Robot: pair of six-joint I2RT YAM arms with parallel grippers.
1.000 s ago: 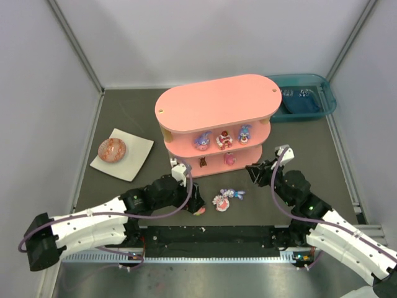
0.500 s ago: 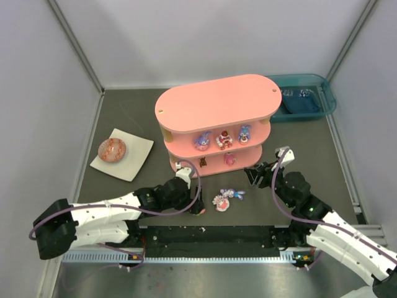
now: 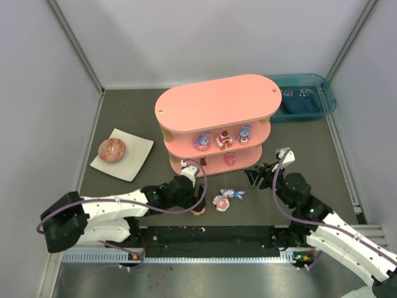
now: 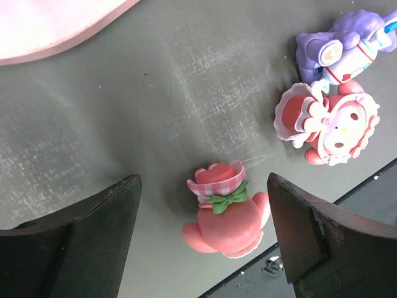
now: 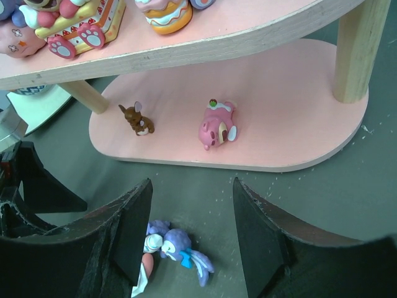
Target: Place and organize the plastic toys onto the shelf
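The pink oval shelf (image 3: 217,102) stands mid-table. Three figurines stand on its middle tier (image 3: 224,140); a brown bunny (image 5: 138,119) and a pink toy (image 5: 217,124) sit on the bottom tier. A purple toy (image 3: 233,194) and a red-and-white toy (image 3: 220,202) lie on the table in front. My left gripper (image 4: 201,230) is open, its jaws on either side of a pink toy with a gingham hat (image 4: 229,214), not touching it. My right gripper (image 5: 192,242) is open and empty above the table, with the purple toy (image 5: 177,245) by its left finger.
A white square plate (image 3: 133,162) with a brown-red speckled ball (image 3: 112,149) sits at the left. A teal bin (image 3: 322,105) holding dark blue items stands at the back right. The table's front rail (image 3: 211,236) lies just in front of the pink toy.
My left arm has moved down and brought its open jaws around the pink gingham-hat toy. My right gripper has shifted slightly towards the purple toy.
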